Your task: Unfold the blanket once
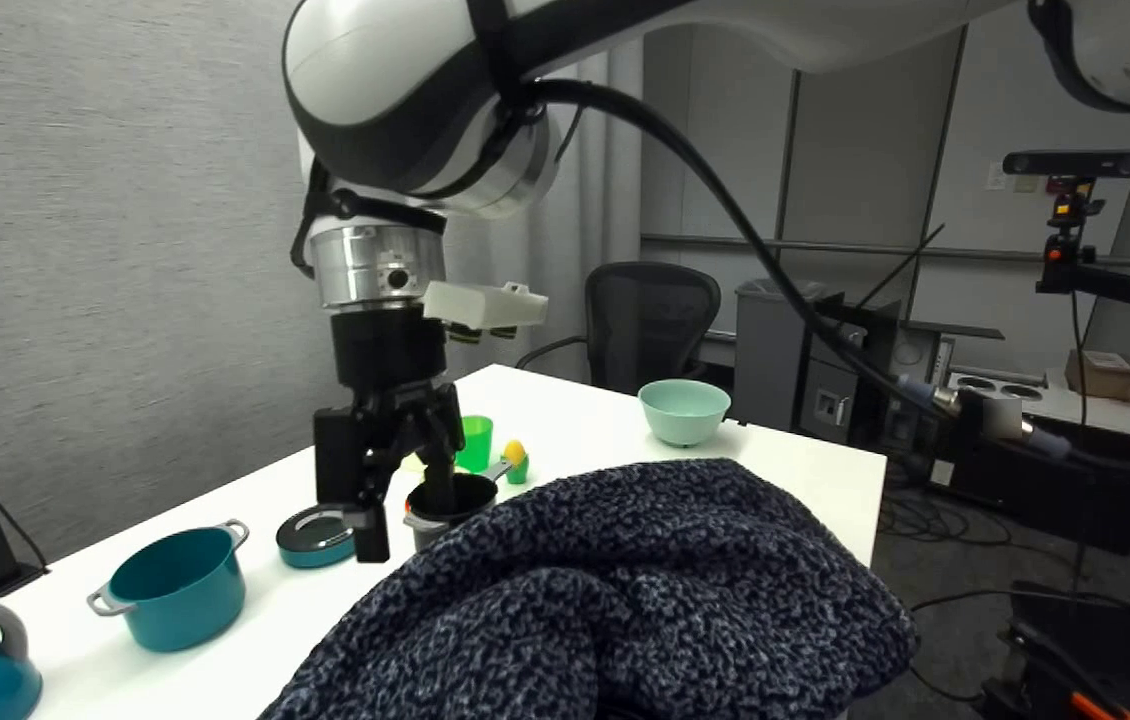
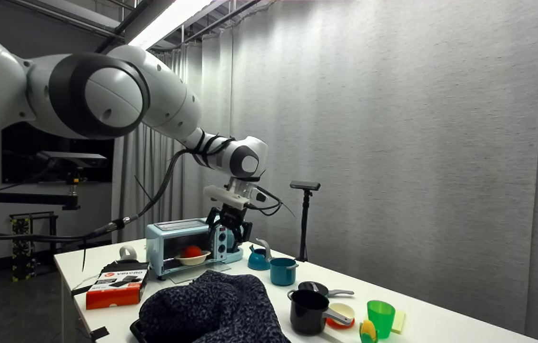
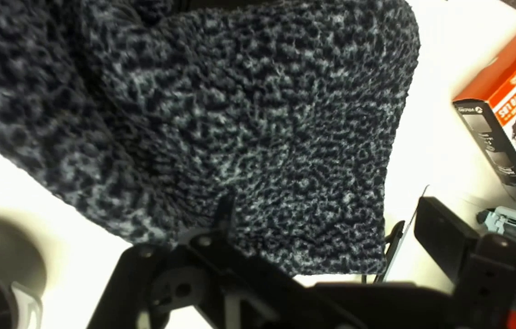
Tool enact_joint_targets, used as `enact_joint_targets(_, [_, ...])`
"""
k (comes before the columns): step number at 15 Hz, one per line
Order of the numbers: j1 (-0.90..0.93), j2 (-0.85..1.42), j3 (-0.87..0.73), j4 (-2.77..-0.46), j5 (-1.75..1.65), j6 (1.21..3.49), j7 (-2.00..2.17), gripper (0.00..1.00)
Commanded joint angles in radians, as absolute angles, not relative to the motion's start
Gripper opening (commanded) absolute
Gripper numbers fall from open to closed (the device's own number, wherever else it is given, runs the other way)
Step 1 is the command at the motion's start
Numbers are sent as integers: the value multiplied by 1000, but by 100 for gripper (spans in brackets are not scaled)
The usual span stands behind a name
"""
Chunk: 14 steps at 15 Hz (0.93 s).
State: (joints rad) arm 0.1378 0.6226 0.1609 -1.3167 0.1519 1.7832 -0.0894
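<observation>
The blanket, dark navy with light speckles, lies heaped on the white table (image 2: 440,328). It shows as a rumpled mound (image 1: 645,580) in an exterior view, and its near part (image 2: 216,305) shows in another exterior view. A flat flap of the blanket (image 3: 303,137) fills the middle of the wrist view, its straight lower edge and corner loose. My gripper (image 3: 331,219) is open with its fingers (image 3: 440,233) wide apart and nothing clamped between them. Beyond the heap, in one exterior view, the gripper (image 1: 405,520) points down in front of the toaster oven. Much of the blanket's underside is hidden.
A light-blue toaster oven (image 2: 221,238) holds a bowl with a red item. The Velcro box (image 2: 116,288) stands beside the blanket. Along the far side are a teal pot (image 2: 282,271), a kettle (image 2: 258,259), a black pot (image 2: 307,314) and a green cup (image 2: 381,317). A mint bowl (image 1: 683,412) sits near an edge.
</observation>
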Motion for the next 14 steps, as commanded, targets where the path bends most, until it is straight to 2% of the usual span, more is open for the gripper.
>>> enact_joint_targets(1, [50,546,133,-1418,250,1778,-44,100])
enact_joint_targets(10, [-158,456,11,-1658,462,1807,8,100])
enact_joint_targets(14, [-245,446,5,-1731,616,1868,-196,100])
